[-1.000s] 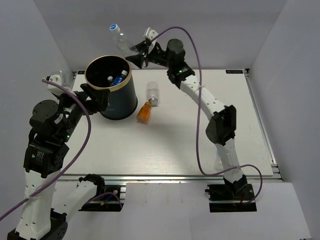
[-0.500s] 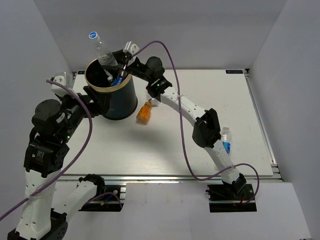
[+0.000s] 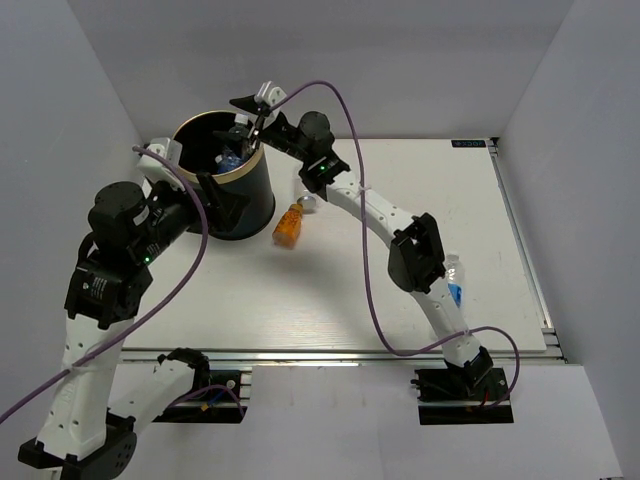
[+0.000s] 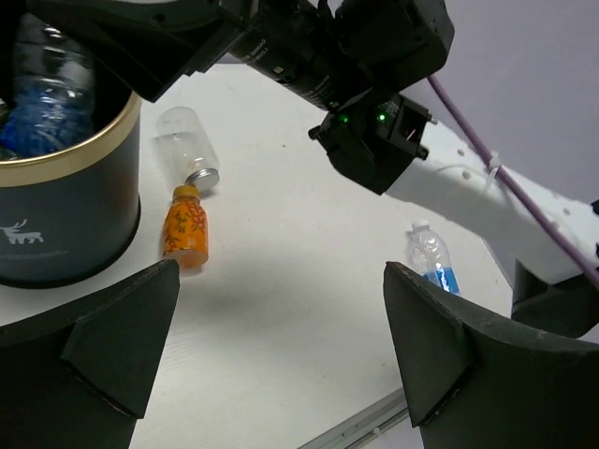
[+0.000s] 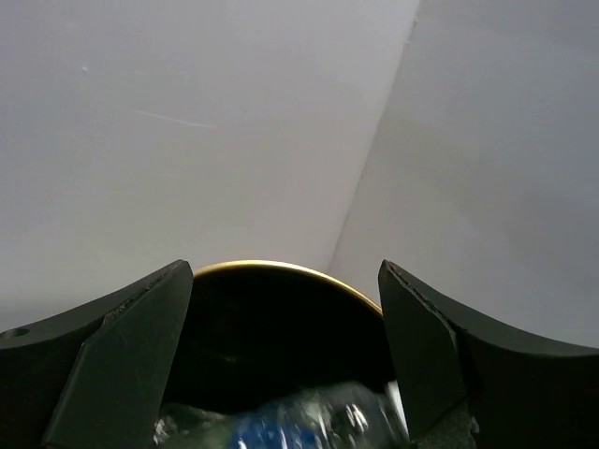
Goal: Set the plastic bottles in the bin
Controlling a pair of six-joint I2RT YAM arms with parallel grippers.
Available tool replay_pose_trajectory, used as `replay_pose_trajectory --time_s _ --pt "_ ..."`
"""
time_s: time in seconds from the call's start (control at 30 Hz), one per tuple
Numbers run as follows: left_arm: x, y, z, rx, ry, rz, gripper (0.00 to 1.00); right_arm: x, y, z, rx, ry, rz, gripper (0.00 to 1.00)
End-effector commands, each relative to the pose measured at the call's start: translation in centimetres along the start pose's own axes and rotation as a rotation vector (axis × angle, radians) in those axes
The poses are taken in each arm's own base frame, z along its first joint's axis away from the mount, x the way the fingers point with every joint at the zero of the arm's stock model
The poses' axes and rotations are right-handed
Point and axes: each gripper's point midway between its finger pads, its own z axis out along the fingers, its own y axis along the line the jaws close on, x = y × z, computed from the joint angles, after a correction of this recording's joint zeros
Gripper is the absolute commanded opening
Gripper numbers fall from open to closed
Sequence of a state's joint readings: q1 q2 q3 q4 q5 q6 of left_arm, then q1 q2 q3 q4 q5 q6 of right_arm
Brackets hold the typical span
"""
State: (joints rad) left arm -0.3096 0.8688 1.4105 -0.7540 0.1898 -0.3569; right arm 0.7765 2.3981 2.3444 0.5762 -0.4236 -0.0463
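Right gripper (image 3: 250,117) hangs over the far rim of the bin (image 3: 258,196). On its wrist view I see both fingers spread wide with nothing clamped between them. Below them, inside the bin's black mouth, lies a clear bottle with a blue label (image 5: 281,423).

Left gripper (image 4: 281,271) is spread wide as well and empty, close by the bin's near side.

The bin stands upright at the far left of the white table (image 3: 330,300). Just right of it an orange bottle (image 3: 288,225) lies on its side. A plain clear bottle (image 4: 182,145) lies cap to cap with it, and I cannot tell whether they touch. A second blue-labelled bottle (image 3: 452,282) lies well apart, beside the right arm's elbow.

Pale grey walls (image 3: 420,70) close the table in on three sides. An aluminium rail (image 3: 330,352) runs along the near edge, and purple cables (image 3: 375,300) loop over both arms.
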Motion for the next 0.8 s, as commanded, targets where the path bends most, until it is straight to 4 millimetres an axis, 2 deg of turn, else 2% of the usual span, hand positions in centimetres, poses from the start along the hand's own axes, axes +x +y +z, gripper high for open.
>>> replay_pose_trajectory --time_s 0.0,0.03,0.1,0.13,0.17,0.2,0.23,0.27,0.3,0.33,0.37,0.4,0.43,0.47,0.5,0.53,0.57,0.6,0.63,0.67,0.7,0.73,0.77 --pt "0.7 -0.8 0.9 0.072 0.032 0.035 1.0 -8.6 -3.5 -1.4 0.105 -0.1 -0.109 0.86" --pt "1.5 -0.5 1.6 0.076 0.055 0.041 1.0 -8.8 -5.5 -2.5 0.142 -0.083 -0.125 0.86" --pt "2.9 -0.3 2.6 0.102 0.088 0.048 1.0 -12.4 -7.0 -3.8 0.182 -0.089 -0.153 0.86" --pt "3.7 -0.2 3.2 0.106 0.117 0.057 1.0 -12.1 -9.1 -5.4 0.224 -0.055 -0.171 0.86" --pt "4.7 -0.2 4.3 0.13 0.16 0.055 1.0 -13.9 -9.7 -6.3 0.253 -0.033 -0.172 0.86" --pt "5.5 -0.1 5.0 0.143 0.187 0.048 1.0 -14.2 -11.2 -7.6 0.288 -0.009 -0.188 0.84" --pt "6.6 0.2 5.7 0.148 0.226 0.047 1.0 -12.5 -13.3 -9.6 0.356 0.068 -0.172 0.81" --pt "7.2 -0.3 6.3 0.182 0.253 0.051 0.98 -13.9 -13.7 -10.5 0.381 0.076 -0.177 0.79" --pt "8.3 0.4 7.7 0.17 0.29 0.039 0.98 -12.9 -14.7 -12.6 0.422 0.162 -0.146 0.75" --pt "8.7 0.2 8.2 0.181 0.303 0.049 0.96 -12.4 -16.2 -14.6 0.483 0.208 -0.138 0.67" --pt "9.4 -0.1 8.6 0.2 0.328 0.059 0.96 -12.5 -16.6 -15.6 0.503 0.235 -0.13 0.6" --pt "9.4 -0.2 9.3 0.199 0.331 0.063 0.96 -13.6 -16.5 -18.1 0.533 0.29 -0.108 0.5" --pt "10.0 0.1 10.4 0.193 0.357 0.075 0.96 -12.0 -17.0 -20.1 0.556 0.349 -0.088 0.29" --pt "10.0 -0.4 10.9 0.201 0.367 0.099 0.96 -13.6 -16.4 -22.1 0.568 0.363 -0.098 0.18" --pt "10.8 -0.3 11.4 0.192 0.404 0.105 0.96 -12.5 -15.4 -23.2 0.544 0.42 -0.073 0.1" --pt "11.4 0.2 12.1 0.16 0.429 0.12 0.95 -9.1 -14.7 -25.5 0.538 0.499 -0.034 0.06" --pt "12.6 0.1 13.3 0.155 0.475 0.138 0.95 -8.0 -13.8 -27.1 0.521 0.559 0.003 0.09" --pt "13.4 0.3 13.8 0.132 0.508 0.143 0.95 -10.2 -12.3 -28.1 0.513 0.566 -0.004 0.16" --pt "13.9 1.2 14.5 0.076 0.521 0.172 0.95 -7.7 -11.3 -30.0 0.504 0.632 0.034 0.29" --pt "15.2 1.3 15.4 0.067 0.555 0.196 0.95 -8.2 -10.2 -31.2 0.496 0.656 0.047 0.46" --pt "16.0 2.3 15.9 0.011 0.575 0.223 0.95 -8.9 -9.4 -32.0 0.493 0.67 0.04 0.53" --pt "16.4 2.6 16.4 -0.01 0.584 0.234 0.95 -7.3 -8.3 -34.2 0.502 0.72 0.068 0.59" --pt "17.2 2.8 16.8 -0.019 0.604 0.255 0.95 -7.1 -7.9 -35.1 0.512 0.735 0.067 0.66"
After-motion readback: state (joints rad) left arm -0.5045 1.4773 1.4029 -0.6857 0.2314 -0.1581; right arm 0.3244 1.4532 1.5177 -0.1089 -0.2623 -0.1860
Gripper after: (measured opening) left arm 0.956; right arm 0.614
